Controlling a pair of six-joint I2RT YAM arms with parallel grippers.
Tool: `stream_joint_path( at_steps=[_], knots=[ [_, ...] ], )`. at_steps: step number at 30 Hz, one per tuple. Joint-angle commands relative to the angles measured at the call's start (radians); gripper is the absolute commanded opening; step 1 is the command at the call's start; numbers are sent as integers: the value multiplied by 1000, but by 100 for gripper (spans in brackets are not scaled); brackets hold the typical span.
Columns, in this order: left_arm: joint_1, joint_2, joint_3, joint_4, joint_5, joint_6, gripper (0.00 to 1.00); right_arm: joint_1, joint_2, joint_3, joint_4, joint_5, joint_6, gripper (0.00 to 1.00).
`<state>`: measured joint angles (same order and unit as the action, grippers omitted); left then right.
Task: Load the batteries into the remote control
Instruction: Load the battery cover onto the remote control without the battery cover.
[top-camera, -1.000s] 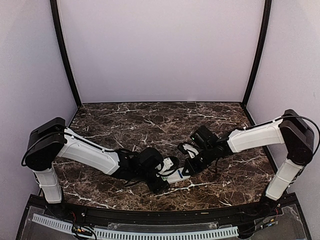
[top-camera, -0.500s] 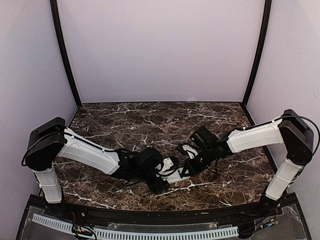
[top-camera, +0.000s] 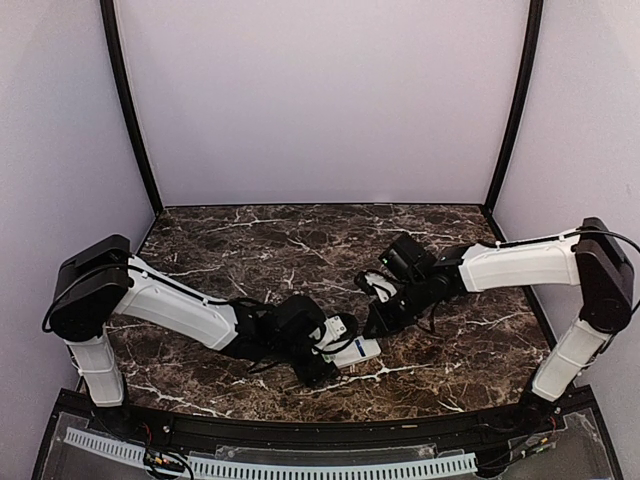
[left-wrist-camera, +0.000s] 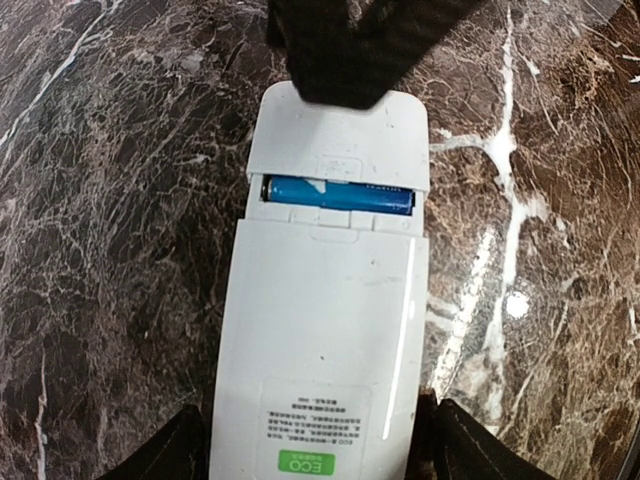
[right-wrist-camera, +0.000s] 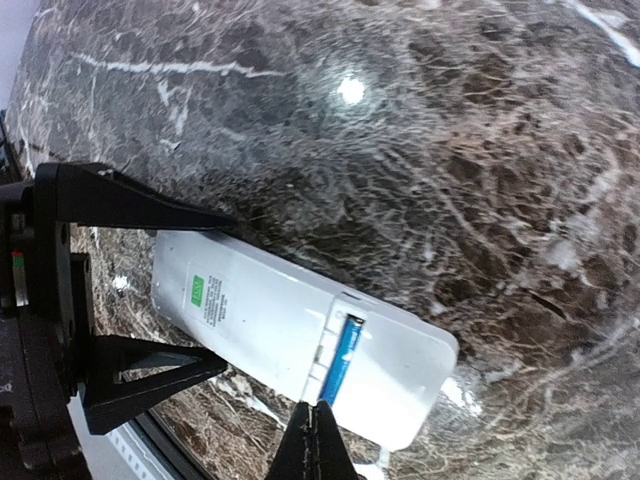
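Note:
The remote control (left-wrist-camera: 320, 330) lies face down on the dark marble, plain white back and green label up. My left gripper (left-wrist-camera: 318, 450) is shut on its label end, one finger pressed against each long side. Across the back a narrow slot stays uncovered, and one blue battery (left-wrist-camera: 338, 195) lies crosswise in it. My right gripper (right-wrist-camera: 318, 432) is shut with nothing in it, its tip at the remote's (right-wrist-camera: 260, 320) edge beside the battery's (right-wrist-camera: 343, 357) end. From above, both grippers (top-camera: 380, 320) meet at the remote (top-camera: 358, 349).
The marble tabletop (top-camera: 300, 240) stretches behind the arms to pale walls and two black posts (top-camera: 130, 110). The table's front rail (top-camera: 300, 425) runs just near of the remote. The left arm's black fingers (right-wrist-camera: 130, 200) flank the remote in the right wrist view.
The right arm has stretched out a little and its shut gripper has shifted slightly back and left over the remote's end. The left gripper and the remote have not moved.

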<state>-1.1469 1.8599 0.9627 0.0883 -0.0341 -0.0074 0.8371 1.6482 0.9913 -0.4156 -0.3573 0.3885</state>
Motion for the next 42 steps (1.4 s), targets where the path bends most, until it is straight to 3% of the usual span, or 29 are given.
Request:
stream_joint_path(
  at_steps=[1, 4, 6, 12, 14, 16, 17, 18, 19, 21, 27, 42],
  knots=[
    [1, -55, -55, -98, 2, 39, 78, -36, -65, -2, -71, 114, 73, 0],
    [1, -144, -73, -55, 19, 59, 81, -54, -84, -14, -104, 160, 104, 0],
    [1, -188, -83, -38, 30, 75, 91, -55, -77, -14, -124, 190, 108, 0],
    [1, -306, -158, -43, -26, 5, 92, -55, -35, -22, -181, 278, 122, 0],
    [1, -334, -202, -58, -79, -58, 84, -53, -16, -22, -181, 288, 130, 0],
    [1, -346, -237, -90, -129, -111, 62, -46, -2, -20, -174, 287, 135, 0],
    [1, -345, -244, -132, -138, -130, 40, -39, 7, -16, -170, 288, 137, 0],
    [1, -336, -246, -149, -155, -135, 29, -31, 14, -12, -169, 292, 139, 0],
    [1, -329, -245, -176, -158, -144, 9, -26, 24, -9, -167, 296, 140, 0],
    [1, -294, -236, -199, -165, -149, 1, -18, 43, -4, -162, 295, 141, 0],
    [1, -189, -198, -200, -109, -139, 0, -2, 79, -6, -152, 304, 152, 0],
    [-1, -148, -183, -157, 30, -134, 0, 78, 153, 52, -222, 401, 162, 0]
  ],
)
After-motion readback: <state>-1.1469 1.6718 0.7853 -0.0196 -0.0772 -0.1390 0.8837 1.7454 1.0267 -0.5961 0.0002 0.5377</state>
